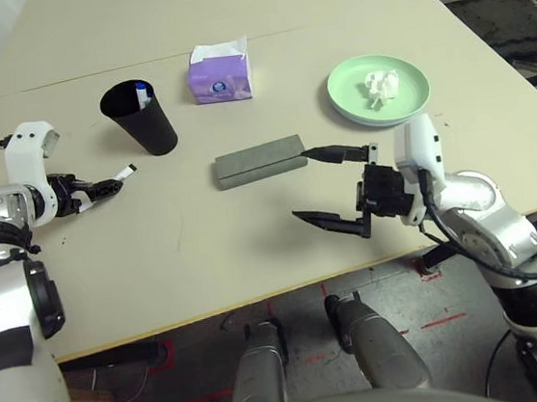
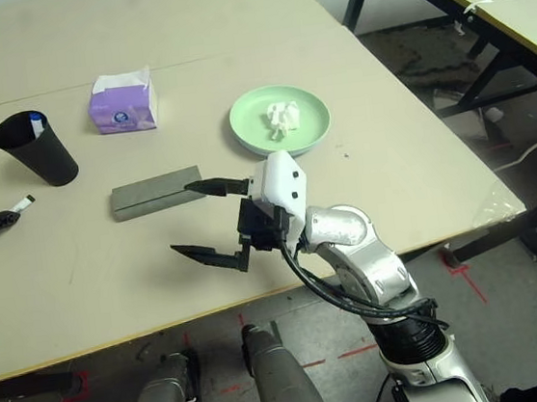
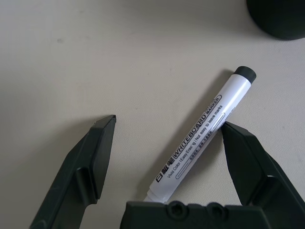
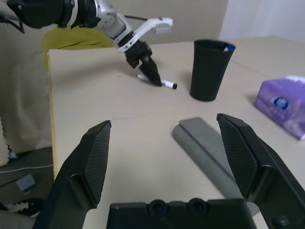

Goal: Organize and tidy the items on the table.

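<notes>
Just right of centre in the left eye view, our right gripper (image 1: 337, 185) hangs idle, jaws spread wide and empty, pointing toward the closed grey glasses case (image 1: 259, 160) just beyond it. At the left edge, our left gripper (image 1: 95, 190) sits low on the table (image 1: 207, 256), jaws apart around the black-capped whiteboard marker (image 3: 200, 138); one finger (image 3: 243, 152) touches the barrel, the other stands clear. We judge the marker pickup is in hand: next we close, lift, and drop it into the black cup (image 1: 140, 117), where the blue-capped marker (image 1: 143, 95) stands. Farther back sit the purple tissue box (image 1: 220, 73) and, upper right, the green plate (image 1: 413, 105) holding crumpled tissue (image 1: 381, 85).
</notes>
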Action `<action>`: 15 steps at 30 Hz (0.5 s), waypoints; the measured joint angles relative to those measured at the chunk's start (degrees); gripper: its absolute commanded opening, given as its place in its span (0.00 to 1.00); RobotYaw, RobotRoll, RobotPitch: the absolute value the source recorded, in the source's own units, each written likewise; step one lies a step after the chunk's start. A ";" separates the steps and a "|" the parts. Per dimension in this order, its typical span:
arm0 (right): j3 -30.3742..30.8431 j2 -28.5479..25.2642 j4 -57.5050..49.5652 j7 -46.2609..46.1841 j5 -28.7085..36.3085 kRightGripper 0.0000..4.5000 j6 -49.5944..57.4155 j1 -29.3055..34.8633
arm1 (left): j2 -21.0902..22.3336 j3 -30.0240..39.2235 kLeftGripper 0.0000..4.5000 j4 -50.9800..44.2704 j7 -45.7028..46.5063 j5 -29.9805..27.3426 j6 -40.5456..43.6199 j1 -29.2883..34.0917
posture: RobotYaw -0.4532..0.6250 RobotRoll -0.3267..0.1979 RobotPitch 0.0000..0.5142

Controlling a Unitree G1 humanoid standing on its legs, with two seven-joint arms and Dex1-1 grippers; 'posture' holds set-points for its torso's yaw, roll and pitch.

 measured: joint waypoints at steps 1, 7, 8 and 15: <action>0.01 0.06 0.02 0.00 0.05 1.00 0.00 -0.19 | 0.11 -0.12 0.71 -0.07 -0.49 0.05 -0.32 0.20 | 0.21 0.62 0.48; 0.01 0.20 0.40 0.03 0.18 1.00 -0.01 -0.75 | 1.02 -0.31 0.28 -0.48 -3.23 0.14 -1.59 1.45 | 0.22 0.62 0.47; 0.01 0.23 0.69 0.06 0.18 1.00 -0.01 -1.17 | 1.09 -0.33 0.20 -0.65 -3.42 0.14 -1.72 1.63 | 0.22 0.62 0.47; 0.00 0.67 2.20 0.45 0.19 1.00 -0.25 -2.36 | 1.35 0.08 0.06 -0.79 -3.60 -0.05 -1.85 1.82 | 0.23 0.62 0.45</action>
